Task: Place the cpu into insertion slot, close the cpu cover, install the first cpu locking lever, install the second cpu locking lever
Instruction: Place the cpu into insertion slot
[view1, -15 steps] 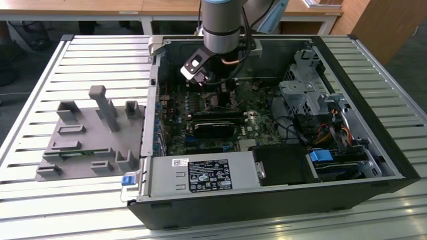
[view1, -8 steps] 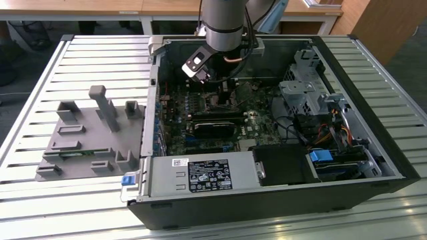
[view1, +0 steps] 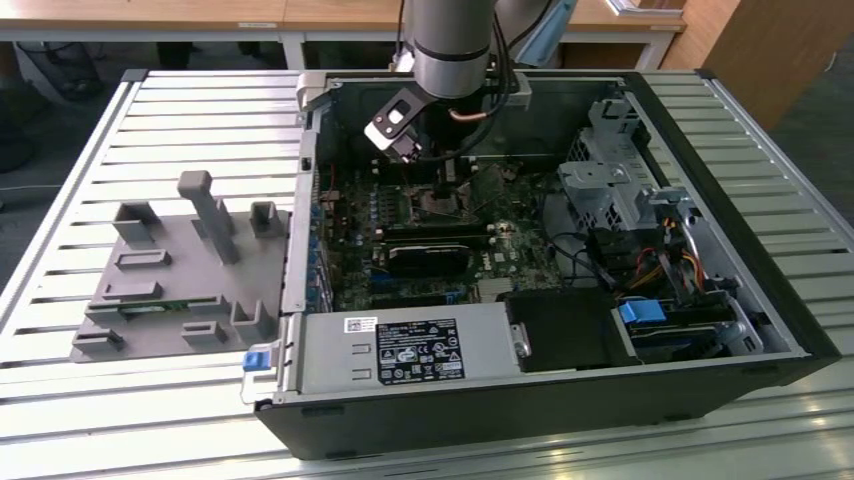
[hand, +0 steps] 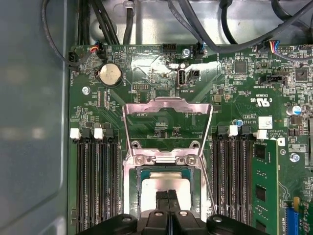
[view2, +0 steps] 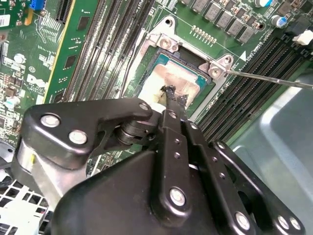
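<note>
cpu (hand: 152, 182) seated in the insertion slot (hand: 131, 193), cpu cover (hand: 166, 102) standing open.
You see in both wrist views the fingers (view2: 171, 117) of the gripper (hand: 168, 195) pressed together with nothing between them, tips at the cpu's stained metal top; one thin locking lever (view2: 274, 80) sticks out beside the slot.

White slatted table (view1: 134, 420), wooden desks (view1: 160, 12) behind.

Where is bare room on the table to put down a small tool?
The slatted table is bare in front of the grey fixture and behind it. Inside the computer case it is crowded, with the gripper over the cpu.
</note>
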### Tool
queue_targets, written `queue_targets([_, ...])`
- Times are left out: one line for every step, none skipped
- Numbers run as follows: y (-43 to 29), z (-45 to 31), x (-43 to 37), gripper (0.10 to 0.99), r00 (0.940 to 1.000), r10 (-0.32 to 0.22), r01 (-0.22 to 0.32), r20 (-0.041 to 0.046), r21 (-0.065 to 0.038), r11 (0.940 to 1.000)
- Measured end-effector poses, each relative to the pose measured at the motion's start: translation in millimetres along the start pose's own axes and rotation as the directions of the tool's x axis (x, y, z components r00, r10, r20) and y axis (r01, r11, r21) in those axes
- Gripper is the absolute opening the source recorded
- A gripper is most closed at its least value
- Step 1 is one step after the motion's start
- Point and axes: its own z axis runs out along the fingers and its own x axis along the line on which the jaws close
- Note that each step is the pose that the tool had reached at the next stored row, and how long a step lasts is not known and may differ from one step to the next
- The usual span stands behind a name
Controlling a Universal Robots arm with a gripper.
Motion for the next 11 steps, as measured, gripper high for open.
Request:
queue_targets([0.0,-0.3,0.0,0.122,1.0000,0.000,0.000,0.0000,0.001,1.0000])
queue_targets([0.0,-0.6,0.0,0.106,1.0000,0.000,0.000,0.0001,0.001,1.0000])
queue_targets([0.0,-1.1,0.0,0.106,1.0000,0.000,0.000,0.0001,0.001,1.0000])
queue_targets([0.1,-1.6,0.0,0.106,1.0000,0.000,0.000,0.0000,0.001,1.0000])
queue_targets([0.1,-2.1,0.0,0.106,1.0000,0.000,0.000,-0.0002,0.001,1.0000])
queue_targets([0.1,-2.6,0.0,0.106,1.0000,0.000,0.000,-0.0002,0.001,1.0000])
queue_targets([0.1,-3.0,0.0,0.106,1.0000,0.000,0.000,-0.0002,0.001,1.0000])
queue_targets([0.2,-3.4,0.0,0.106,1.0000,0.000,0.000,-0.0002,0.002,1.0000])
queue_targets([0.2,-4.0,0.1,0.106,1.0000,0.000,0.000,-0.0006,0.002,1.0000])
queue_targets([0.2,-4.5,0.1,0.106,1.0000,0.000,0.000,-0.0013,0.002,1.0000])
queue_targets([0.2,-5.0,0.1,0.106,1.0000,0.000,0.000,-0.0015,0.002,1.0000])
